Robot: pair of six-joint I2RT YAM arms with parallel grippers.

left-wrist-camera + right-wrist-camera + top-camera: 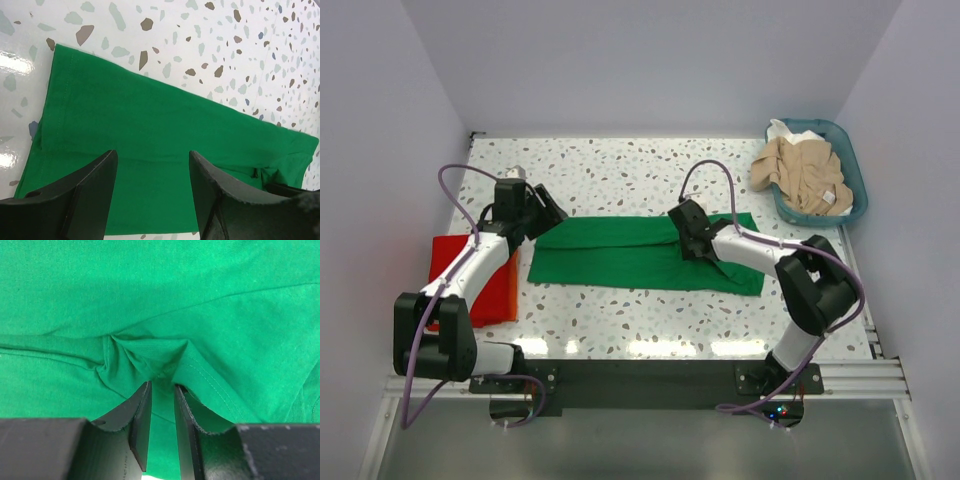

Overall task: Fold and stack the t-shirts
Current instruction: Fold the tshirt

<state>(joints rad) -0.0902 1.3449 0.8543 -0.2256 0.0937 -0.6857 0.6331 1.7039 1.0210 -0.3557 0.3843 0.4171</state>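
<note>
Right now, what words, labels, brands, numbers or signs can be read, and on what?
None readable.
Bright green cloth t-shirt: plain, no print.
Small white patch, perhaps a tag, on the beige cloth shirt in the teal plastic basket: too small to read.

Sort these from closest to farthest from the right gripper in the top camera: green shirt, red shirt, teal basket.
1. green t-shirt: directly under the right gripper, in the middle.
2. teal basket: back right corner, further away.
3. red t-shirt: far left side, the farthest of the three.
</note>
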